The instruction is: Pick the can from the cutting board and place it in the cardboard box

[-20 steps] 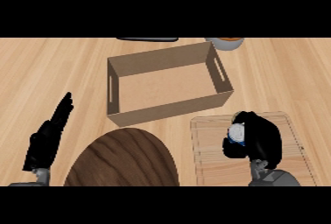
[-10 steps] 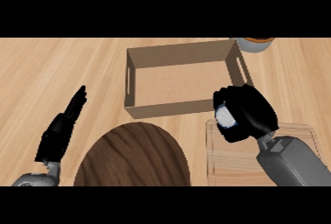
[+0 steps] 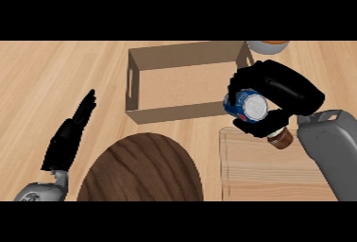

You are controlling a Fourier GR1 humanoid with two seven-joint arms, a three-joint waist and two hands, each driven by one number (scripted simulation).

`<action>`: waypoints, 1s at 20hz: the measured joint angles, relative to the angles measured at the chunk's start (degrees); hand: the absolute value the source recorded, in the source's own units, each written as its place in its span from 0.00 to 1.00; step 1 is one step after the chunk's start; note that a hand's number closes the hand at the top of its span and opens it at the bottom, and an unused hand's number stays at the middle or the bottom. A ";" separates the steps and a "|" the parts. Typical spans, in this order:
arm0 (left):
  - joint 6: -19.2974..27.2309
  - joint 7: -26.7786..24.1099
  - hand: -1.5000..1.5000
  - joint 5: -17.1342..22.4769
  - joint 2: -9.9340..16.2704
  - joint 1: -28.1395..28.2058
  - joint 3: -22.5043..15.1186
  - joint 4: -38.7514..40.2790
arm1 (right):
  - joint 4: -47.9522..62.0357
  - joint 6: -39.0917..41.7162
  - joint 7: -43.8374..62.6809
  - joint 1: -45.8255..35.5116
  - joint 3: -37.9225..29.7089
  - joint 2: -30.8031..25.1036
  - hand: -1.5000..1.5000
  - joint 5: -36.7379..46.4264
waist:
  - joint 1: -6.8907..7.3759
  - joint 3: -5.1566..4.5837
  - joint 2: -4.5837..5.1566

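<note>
At the right of the frame, the right hand (image 3: 282, 97) grasps the blue can (image 3: 247, 107) at the cardboard box's (image 3: 182, 112) near right corner.
The can seems to hang over the box wall rather than its floor; let go here, it could tip back onto the cutting board (image 3: 258, 168). The left hand (image 3: 68, 136) rests at lower left, fingers straight, on the desk (image 3: 55, 71).

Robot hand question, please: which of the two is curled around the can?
The right robot hand grips the blue can; the left robot hand is straight and holds nothing.
</note>
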 measured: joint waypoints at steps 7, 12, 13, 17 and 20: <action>0.70 0.44 0.50 -0.67 -0.01 -0.55 0.52 1.32 | 14.28 10.55 -15.80 -11.53 -5.97 -2.93 1.00 -12.38 | -1.32 -0.34 -0.82; 1.01 0.26 0.50 -0.91 0.03 -0.32 1.15 2.30 | 26.38 11.27 -18.20 -21.63 -5.17 -2.06 1.00 -13.68 | -2.16 -0.49 -1.35; 1.05 0.60 0.50 -0.85 0.19 0.01 1.39 1.76 | 28.47 11.11 -18.64 -23.24 -4.68 -1.55 1.00 -13.55 | -2.47 -0.50 -1.53; 0.68 0.36 0.50 -0.57 0.22 0.39 1.74 1.91 | 36.43 9.69 -19.57 -29.90 -1.94 2.14 1.00 -11.64 | -3.17 -0.55 -1.77; 0.86 -0.32 0.50 -0.64 0.14 1.05 2.16 2.25 | 42.01 8.00 -20.69 -33.05 0.27 5.72 1.00 -9.74 | -3.82 -0.59 -1.94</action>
